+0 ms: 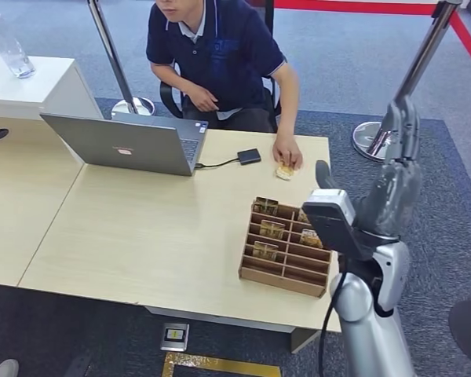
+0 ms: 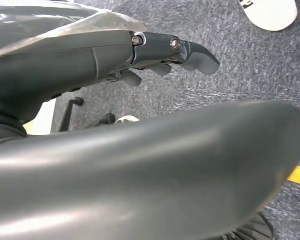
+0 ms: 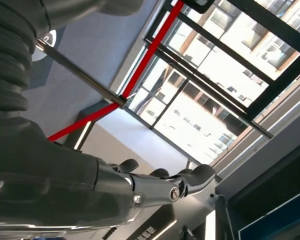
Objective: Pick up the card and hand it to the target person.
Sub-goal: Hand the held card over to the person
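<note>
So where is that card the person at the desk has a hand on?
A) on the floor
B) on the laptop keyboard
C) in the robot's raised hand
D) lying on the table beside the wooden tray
D: the card lies flat on the table under the person's hand, just beyond the wooden tray, while the robot's right hand is raised and holds nothing.

The pale card (image 1: 285, 170) lies flat under the person's hand (image 1: 287, 151).

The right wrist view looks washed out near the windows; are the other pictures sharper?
Right wrist view: windows glare white, blown out. Head view: evenly lit, sharp on the desk. Left wrist view: close grey cover blurred, carpet grainy.
</note>
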You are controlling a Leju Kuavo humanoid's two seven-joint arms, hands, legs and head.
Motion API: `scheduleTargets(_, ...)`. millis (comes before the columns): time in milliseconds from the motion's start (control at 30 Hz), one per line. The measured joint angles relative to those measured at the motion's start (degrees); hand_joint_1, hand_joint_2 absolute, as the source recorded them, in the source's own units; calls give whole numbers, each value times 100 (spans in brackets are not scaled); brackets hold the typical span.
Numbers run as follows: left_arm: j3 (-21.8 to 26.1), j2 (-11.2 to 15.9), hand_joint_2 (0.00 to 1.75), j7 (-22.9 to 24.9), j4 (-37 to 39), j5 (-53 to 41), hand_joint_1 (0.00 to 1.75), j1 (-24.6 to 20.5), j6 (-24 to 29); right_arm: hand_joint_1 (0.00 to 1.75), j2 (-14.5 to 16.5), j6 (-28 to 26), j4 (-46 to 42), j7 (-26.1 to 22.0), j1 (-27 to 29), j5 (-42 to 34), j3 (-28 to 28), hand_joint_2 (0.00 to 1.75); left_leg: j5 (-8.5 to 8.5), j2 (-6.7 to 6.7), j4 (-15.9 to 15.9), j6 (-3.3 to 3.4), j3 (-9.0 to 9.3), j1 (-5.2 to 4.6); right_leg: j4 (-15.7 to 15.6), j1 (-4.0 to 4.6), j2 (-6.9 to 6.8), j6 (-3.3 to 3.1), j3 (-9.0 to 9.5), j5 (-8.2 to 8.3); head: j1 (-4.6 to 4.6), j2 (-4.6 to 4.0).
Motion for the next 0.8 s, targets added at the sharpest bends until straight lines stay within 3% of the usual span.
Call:
scheduleTargets(233,79,-32,0,68,0,26,0,17,38,0,-33,64,-1550,38,1907,-328,-1176,175,-5,-4,-2,2,-2,1,-5,0,-2,-1,1,-1,7,0)
scheduleTargets(333,79,-45,0,122,0,-19,0,16,23,0,87,369,-1600,-23,2374,-559,-1974,175,-5,-2,-2,2,-2,0,-5,0,-2,-1,2,0,6,0)
scheduleTargets(433,79,-61,0,123,0,-29,0,17,-8,0,236,633,-1157,-122,2477,-663,-2859,175,-5,-2,-2,3,1,0,-5,0,-2,-1,8,1,5,0)
scheduleTargets(567,79,-90,0,123,1,-63,0,18,-12,0,210,577,539,-103,2082,-776,-4124,0,-3,0,-1,6,10,0,-9,0,-2,0,16,7,2,0)
scheduleTargets(700,77,-112,0,123,2,-122,0,3,-11,0,-95,376,3178,165,1447,-879,-5318,0,2,-4,0,14,12,-4,-12,-3,-3,15,25,7,11,0)
scheduleTargets(800,77,-116,0,123,2,-137,0,-5,-7,0,-179,520,4462,522,1255,-870,-5803,0,1,-3,-2,13,10,-4,-9,-4,-3,10,17,10,8,0)
